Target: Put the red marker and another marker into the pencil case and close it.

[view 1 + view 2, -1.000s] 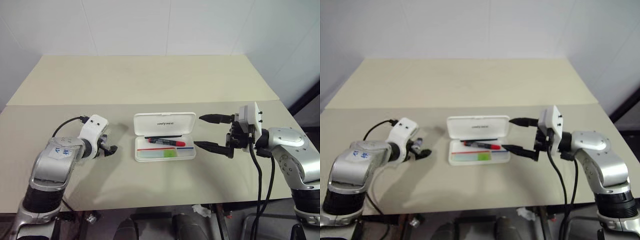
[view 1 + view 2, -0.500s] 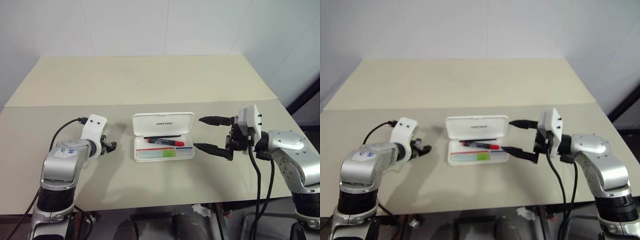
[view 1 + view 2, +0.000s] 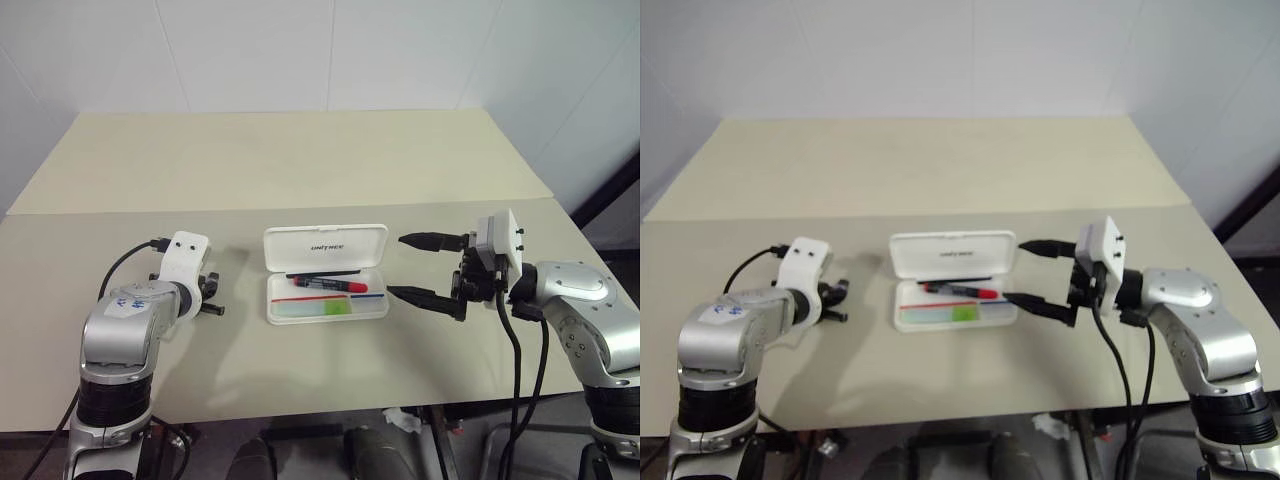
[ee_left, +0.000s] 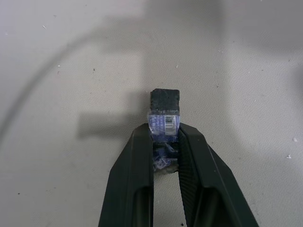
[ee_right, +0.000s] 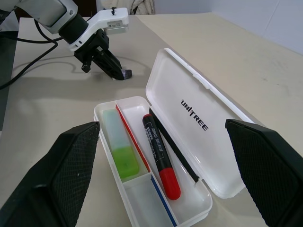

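Tabletop unchanged; left gripper (image 4: 164,142) fingers have closed on a small block (image 4: 164,101), right gripper (image 3: 417,267) fingers stay spread

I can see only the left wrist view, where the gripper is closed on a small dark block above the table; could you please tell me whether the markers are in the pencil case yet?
Observer: Yes. The red marker and the green-ended marker both lie inside the pencil case.
Operator: Thank you. Is the case closed?
Observer: No, it is open, with the lid swung back on the far side from the robot.
Operator: And where is the other arm?
Observer: The right gripper is open and sits just off the case's right end, pointing toward it without touching it.
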Controlling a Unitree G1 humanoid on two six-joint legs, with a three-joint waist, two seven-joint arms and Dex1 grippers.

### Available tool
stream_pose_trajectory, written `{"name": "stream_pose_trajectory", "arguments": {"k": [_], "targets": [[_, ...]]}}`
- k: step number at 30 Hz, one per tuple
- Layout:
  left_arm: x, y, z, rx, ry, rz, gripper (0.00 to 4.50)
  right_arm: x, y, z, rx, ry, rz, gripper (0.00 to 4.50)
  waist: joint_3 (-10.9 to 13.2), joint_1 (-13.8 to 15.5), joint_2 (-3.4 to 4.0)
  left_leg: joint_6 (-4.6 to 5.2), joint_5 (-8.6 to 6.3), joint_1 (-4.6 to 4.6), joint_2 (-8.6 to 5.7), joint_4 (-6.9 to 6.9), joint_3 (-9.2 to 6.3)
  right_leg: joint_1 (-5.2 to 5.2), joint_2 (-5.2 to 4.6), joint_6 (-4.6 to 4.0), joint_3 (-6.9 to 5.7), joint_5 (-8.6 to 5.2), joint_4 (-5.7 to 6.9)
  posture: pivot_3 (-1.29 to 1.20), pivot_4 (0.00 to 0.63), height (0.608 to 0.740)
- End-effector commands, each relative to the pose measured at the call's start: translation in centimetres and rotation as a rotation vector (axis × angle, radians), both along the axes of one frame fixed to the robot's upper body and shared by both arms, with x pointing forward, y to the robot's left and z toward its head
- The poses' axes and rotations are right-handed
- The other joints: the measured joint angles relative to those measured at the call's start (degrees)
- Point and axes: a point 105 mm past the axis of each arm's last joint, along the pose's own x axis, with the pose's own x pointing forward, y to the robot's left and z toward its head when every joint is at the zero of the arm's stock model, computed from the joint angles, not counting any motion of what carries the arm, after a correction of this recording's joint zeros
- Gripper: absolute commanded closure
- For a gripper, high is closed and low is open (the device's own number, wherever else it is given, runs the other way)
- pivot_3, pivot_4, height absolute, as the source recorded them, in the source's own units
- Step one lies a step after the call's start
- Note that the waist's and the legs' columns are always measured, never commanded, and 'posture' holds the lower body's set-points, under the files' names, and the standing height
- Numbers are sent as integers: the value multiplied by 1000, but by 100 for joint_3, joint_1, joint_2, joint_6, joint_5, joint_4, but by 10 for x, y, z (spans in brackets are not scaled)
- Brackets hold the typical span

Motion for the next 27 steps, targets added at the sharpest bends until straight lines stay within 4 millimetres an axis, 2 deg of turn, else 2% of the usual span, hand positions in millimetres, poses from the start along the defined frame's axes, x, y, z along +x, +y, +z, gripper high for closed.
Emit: {"name": "stream_pose_trajectory", "arguments": {"k": [1,8,10,14,18,22,27], "targets": [[6,-7,19,-111,-78,-76,4145,-11,0,22,-7,-70,70,0,0,12,0,0,0,-1,0,1,-1,0,0,0,-1,0,-1,0,150,740],[0,-29,61,-113,-177,-462,4145,-6,0,24,-12,-83,67,0,0,11,-1,-12,-5,-5,1,-4,-2,-1,-1,-1,-3,-1,-11,0,150,740],[-15,-32,67,-31,-150,-666,4145,-3,-2,23,-16,-82,53,0,2,-12,-4,-16,-8,-4,1,-8,2,-2,-1,-2,0,-1,-17,0,150,740],[-38,-25,72,74,-35,-952,4145,0,-5,22,-21,-82,37,0,2,-7,-2,-23,-12,-1,1,-47,9,-9,-3,-11,1,-6,-46,0,150,740],[-34,-29,83,126,-37,-1072,4145,1,-6,21,-19,-84,25,0,4,77,0,-23,-12,-3,1,-75,10,-14,-3,-26,-3,-16,-60,0,150,740],[-25,-54,92,136,-77,-1181,4145,0,-9,19,-19,-82,-3,0,4,166,0,-22,-13,-12,1,-76,7,-20,-2,-23,-8,-19,-62,0,150,740],[-22,-95,89,97,-96,-1324,4145,1,-19,20,-27,-87,-62,0,4,170,0,-20,-14,-12,1,-70,10,-18,-1,-18,-4,-20,-59,0,150,740]]}}
